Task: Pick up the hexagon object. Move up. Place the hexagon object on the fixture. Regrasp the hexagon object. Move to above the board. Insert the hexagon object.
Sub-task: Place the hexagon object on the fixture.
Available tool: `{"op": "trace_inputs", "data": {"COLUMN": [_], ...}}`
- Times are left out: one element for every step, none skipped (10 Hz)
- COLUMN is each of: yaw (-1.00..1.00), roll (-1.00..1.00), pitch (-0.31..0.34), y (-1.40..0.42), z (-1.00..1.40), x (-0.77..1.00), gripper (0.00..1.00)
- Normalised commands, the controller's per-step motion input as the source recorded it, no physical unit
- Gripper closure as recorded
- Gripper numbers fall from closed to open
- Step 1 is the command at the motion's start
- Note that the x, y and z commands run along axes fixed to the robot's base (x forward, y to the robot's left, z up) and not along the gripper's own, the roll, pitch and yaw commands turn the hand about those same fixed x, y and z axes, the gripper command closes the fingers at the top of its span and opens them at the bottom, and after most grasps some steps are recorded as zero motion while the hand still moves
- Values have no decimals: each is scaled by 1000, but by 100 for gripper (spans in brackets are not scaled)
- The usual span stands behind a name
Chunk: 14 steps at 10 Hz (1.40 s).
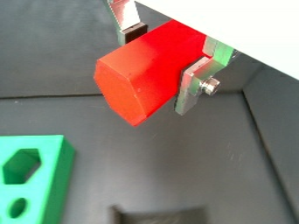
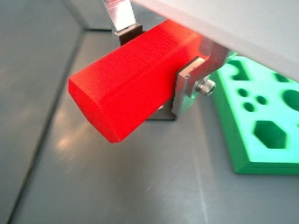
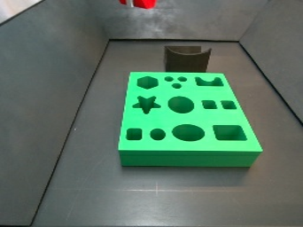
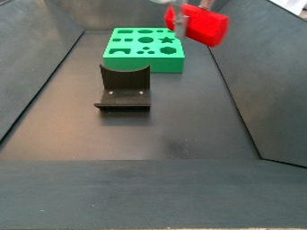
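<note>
The red hexagon object (image 1: 142,74) (image 2: 126,83) lies crosswise between my silver fingers, held high above the floor. My gripper (image 1: 163,57) (image 2: 158,54) is shut on it in both wrist views. In a side view the hexagon object (image 4: 204,25) hangs right of the green board (image 4: 146,48), with the gripper (image 4: 175,17) at its left end. In a side view only a bit of red hexagon object (image 3: 142,3) shows at the top edge. The dark fixture (image 3: 186,58) (image 4: 124,89) stands on the floor beside the board (image 3: 186,119), well below the gripper.
Grey walls enclose the dark floor (image 3: 83,177) on all sides. A corner of the board (image 1: 33,171) and the fixture's top (image 1: 158,215) show below in a wrist view. The board (image 2: 263,114) lies beside the held piece in a wrist view.
</note>
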Motion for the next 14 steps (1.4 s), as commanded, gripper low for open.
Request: {"op": "trace_inputs", "data": {"yaw": [-1000, -1000, -1000, -1000, -1000, -1000, -1000, -889, -557, -421, -172, -145, -143, -140], "roll": [85, 95, 113, 124, 148, 159, 182, 209, 184, 170, -1000, -1000, -1000, -1000], "pitch": [-46, -47, -48, -45, -42, -41, -39, -27, -7, 4, 33, 42, 63, 75], "y": [-616, -558, -467, -418, -341, -309, -254, -195, -138, -109, 919, 909, 777, 608], "z": [-81, -77, -75, -73, -67, -65, -65, -63, -58, -57, 239, 238, 163, 87], "x": [1000, 1000, 1000, 1000, 1000, 1000, 1000, 1000, 1000, 964, 844, 732, 591, 482], "gripper": [100, 100, 100, 100, 100, 100, 100, 100, 100, 100, 100, 100, 100, 100]}}
